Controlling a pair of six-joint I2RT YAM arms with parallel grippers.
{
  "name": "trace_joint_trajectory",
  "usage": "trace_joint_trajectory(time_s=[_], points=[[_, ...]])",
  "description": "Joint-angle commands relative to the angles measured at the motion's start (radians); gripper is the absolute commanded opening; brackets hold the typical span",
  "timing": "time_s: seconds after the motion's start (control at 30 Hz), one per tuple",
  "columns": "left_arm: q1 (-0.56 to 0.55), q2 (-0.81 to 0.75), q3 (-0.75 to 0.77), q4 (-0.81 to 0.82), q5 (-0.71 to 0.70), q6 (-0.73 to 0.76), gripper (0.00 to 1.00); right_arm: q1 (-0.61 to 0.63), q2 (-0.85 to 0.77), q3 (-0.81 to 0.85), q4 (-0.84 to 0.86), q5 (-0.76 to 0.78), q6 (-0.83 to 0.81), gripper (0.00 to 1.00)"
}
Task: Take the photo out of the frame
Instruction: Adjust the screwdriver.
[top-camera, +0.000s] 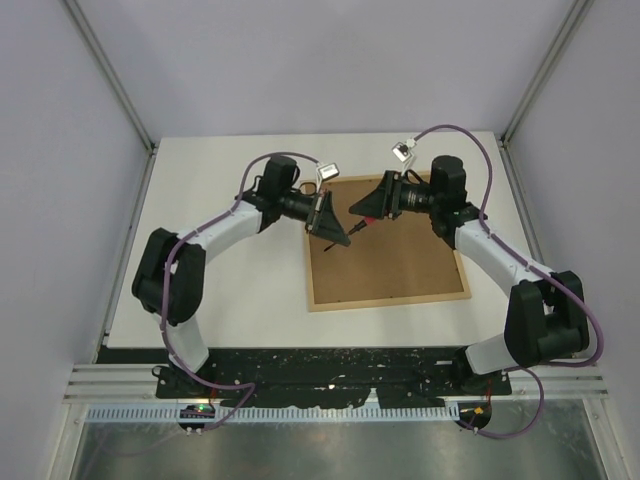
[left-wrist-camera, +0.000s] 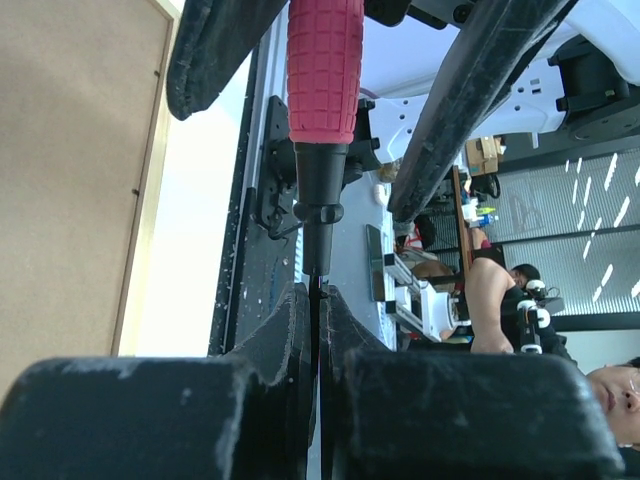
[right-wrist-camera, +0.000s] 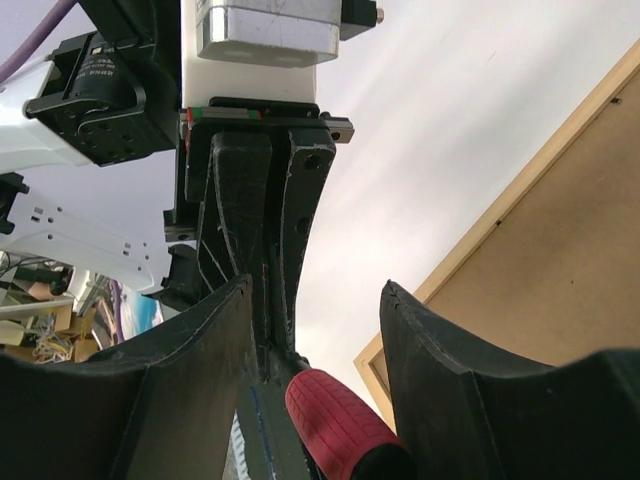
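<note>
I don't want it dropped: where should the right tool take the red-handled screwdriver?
Grip the screwdriver by its ribbed red handle, coming from the handle end. The left tool is shut on the thin shaft, leaving only the handle free; it is thick, textured and lies between the right tool's open fingers.

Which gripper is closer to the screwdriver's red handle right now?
Right. The right gripper has its open fingers on either side of the red handle. The left gripper is shut on the metal shaft, just past the handle's end.
</note>
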Motion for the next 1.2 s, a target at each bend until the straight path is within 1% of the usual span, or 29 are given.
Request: trace_joint_trajectory(time_s=[0.0, 0.07, 0.13, 0.33, 0.5, 0.67, 0.77, 0.9, 0.93, 1.1, 1.17], points=[[0.019, -0.045, -0.035, 0.112, -0.035, -0.072, 0.0, 0.008, -0.032, -0.046, 0.23, -0.068, 0.153, 0.59], [0.024, -0.047, -0.055, 0.186, -0.021, -0.121, 0.0, 0.008, -0.021, -0.078, 0.329, -0.098, 0.231, 0.59], [0.031, -0.049, -0.074, 0.249, -0.016, -0.166, 0.0, 0.008, -0.011, -0.087, 0.384, -0.121, 0.278, 0.58], [0.037, -0.046, -0.083, 0.273, -0.013, -0.181, 0.0, 0.01, -0.014, -0.12, 0.458, -0.131, 0.335, 0.59], [0.037, -0.042, -0.083, 0.265, -0.03, -0.175, 0.0, 0.019, 0.0, -0.084, 0.362, -0.109, 0.278, 0.59], [0.036, -0.047, -0.08, 0.243, -0.044, -0.154, 0.0, 0.033, 0.015, -0.081, 0.352, -0.095, 0.278, 0.6], [0.034, -0.049, -0.08, 0.242, -0.044, -0.152, 0.0, 0.041, 0.026, -0.078, 0.375, -0.099, 0.295, 0.59], [0.031, -0.046, -0.078, 0.227, -0.049, -0.138, 0.0, 0.048, 0.031, -0.074, 0.385, -0.099, 0.306, 0.54], [0.031, -0.047, -0.075, 0.22, -0.05, -0.134, 0.0, 0.048, 0.031, -0.072, 0.386, -0.096, 0.307, 0.51], [0.024, -0.038, -0.065, 0.19, -0.047, -0.111, 0.0, 0.05, 0.035, -0.066, 0.392, -0.092, 0.304, 0.42], [0.021, -0.038, -0.059, 0.165, -0.049, -0.094, 0.0, 0.05, 0.042, -0.061, 0.392, -0.092, 0.306, 0.36]])
